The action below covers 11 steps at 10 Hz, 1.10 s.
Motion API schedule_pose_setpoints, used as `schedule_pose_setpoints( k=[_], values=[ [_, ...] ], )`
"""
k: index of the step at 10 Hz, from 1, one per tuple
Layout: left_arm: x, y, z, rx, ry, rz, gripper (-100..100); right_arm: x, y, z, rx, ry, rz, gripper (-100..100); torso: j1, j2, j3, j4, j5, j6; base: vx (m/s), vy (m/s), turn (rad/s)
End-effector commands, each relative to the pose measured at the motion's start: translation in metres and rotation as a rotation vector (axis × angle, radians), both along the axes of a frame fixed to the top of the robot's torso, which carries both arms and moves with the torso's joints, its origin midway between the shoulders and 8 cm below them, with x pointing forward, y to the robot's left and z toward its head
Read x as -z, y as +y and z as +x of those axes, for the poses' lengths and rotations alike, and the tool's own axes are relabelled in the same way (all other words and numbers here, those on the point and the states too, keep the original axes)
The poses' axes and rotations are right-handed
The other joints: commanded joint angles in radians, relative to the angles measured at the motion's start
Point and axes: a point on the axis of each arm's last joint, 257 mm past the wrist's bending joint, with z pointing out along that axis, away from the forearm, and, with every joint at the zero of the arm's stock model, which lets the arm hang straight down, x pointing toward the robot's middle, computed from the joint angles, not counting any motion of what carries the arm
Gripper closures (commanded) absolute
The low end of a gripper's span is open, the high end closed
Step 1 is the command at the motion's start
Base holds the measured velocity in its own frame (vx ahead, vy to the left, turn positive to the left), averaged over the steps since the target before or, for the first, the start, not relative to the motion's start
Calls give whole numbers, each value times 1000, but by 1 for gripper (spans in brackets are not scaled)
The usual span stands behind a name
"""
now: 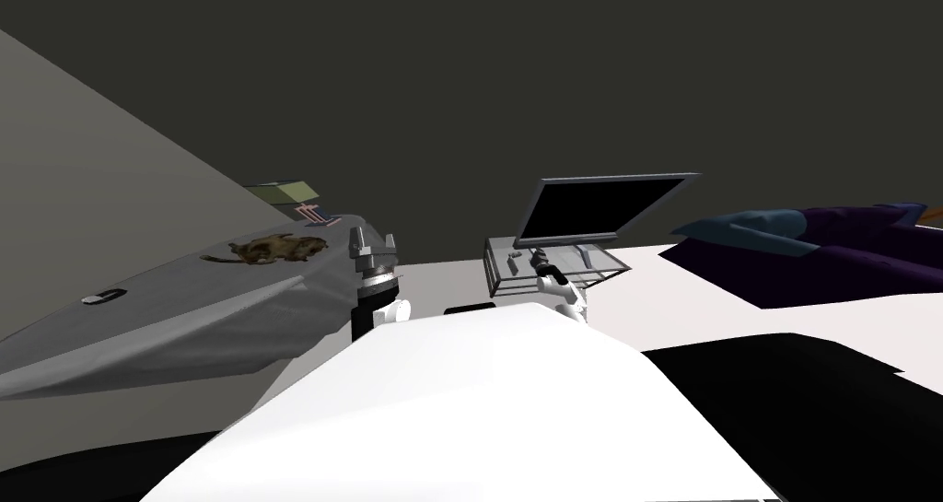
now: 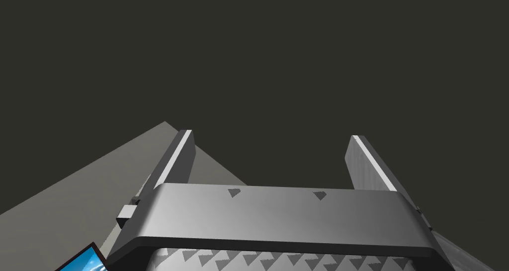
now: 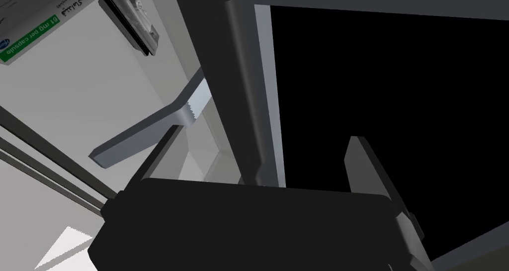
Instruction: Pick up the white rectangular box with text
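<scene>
White box with text (image 3: 30,32) is lying on the glass table (image 1: 603,268), mid-frame in the head view, so the right gripper (image 3: 262,134), fingers apart, should be turning slowly from the black screen (image 3: 387,99) toward it.

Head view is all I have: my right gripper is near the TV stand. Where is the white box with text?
Observer: In the right wrist view the white box, with a green stripe, lies on the stand, off to the side of the right gripper, away from the monitor.
Operator: Anything near it?
Observer: A small grey object lies close beside it.
Operator: What are the fingers aimed at?
Observer: The open fingers face the monitor's black screen and frame edge.
</scene>
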Motion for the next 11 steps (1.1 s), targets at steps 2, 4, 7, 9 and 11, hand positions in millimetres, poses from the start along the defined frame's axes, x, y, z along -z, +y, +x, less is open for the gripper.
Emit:
schedule_pose_setpoints(
  k=[2,4,7,9,11],
  values=[
    [0,0,0,0,0,0,0,27,-16,-10,47,62,72,-100,0,-1,-1,0,0,0,69,55,-31],
    [0,0,0,0,0,0,0,49,-28,-20,91,110,134,-100,1,-2,-1,0,0,0,67,61,-16],
    [0,0,0,0,0,0,0,80,-48,-37,177,178,254,-100,-1,0,0,0,0,0,63,45,-6],
    [0,0,0,0,0,0,0,101,-58,-51,228,220,318,-100,-1,-2,-1,0,0,0,82,50,7],
    [0,0,0,0,0,0,0,119,-66,-65,279,257,382,-100,-1,-1,-1,0,0,0,68,42,17]
  ],
)
